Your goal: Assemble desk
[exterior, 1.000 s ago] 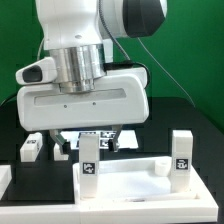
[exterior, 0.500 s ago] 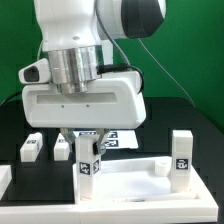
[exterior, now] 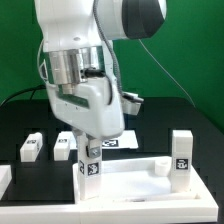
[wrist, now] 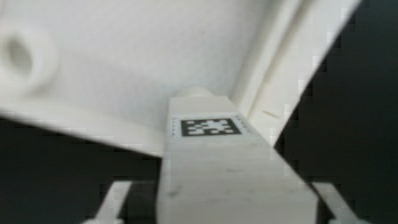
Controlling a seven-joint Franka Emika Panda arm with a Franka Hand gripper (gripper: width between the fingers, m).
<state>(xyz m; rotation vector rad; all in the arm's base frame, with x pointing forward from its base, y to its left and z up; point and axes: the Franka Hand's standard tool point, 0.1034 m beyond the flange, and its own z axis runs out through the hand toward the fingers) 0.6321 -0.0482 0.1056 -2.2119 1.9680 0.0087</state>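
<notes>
The white desk top panel (exterior: 135,184) lies flat at the front. One white leg post (exterior: 90,167) with a tag stands upright at its corner on the exterior view's left. A second post (exterior: 181,159) stands at the corner on the right. My gripper (exterior: 91,150) hangs straight above the left post and straddles its top. In the wrist view the post (wrist: 214,150) runs up between my fingers (wrist: 116,200). A dark gap shows on each side, but the jaws have closed on it. The panel fills the upper left of the wrist view.
Two loose white leg posts (exterior: 31,148) (exterior: 63,146) lie on the black table at the exterior view's left. The marker board (exterior: 122,141) lies behind the panel, partly hidden by the arm. A green wall stands at the back.
The hand has turned about its vertical axis, from broadside to nearly edge-on in the exterior view. It has stayed over the left post, which still stands upright.
</notes>
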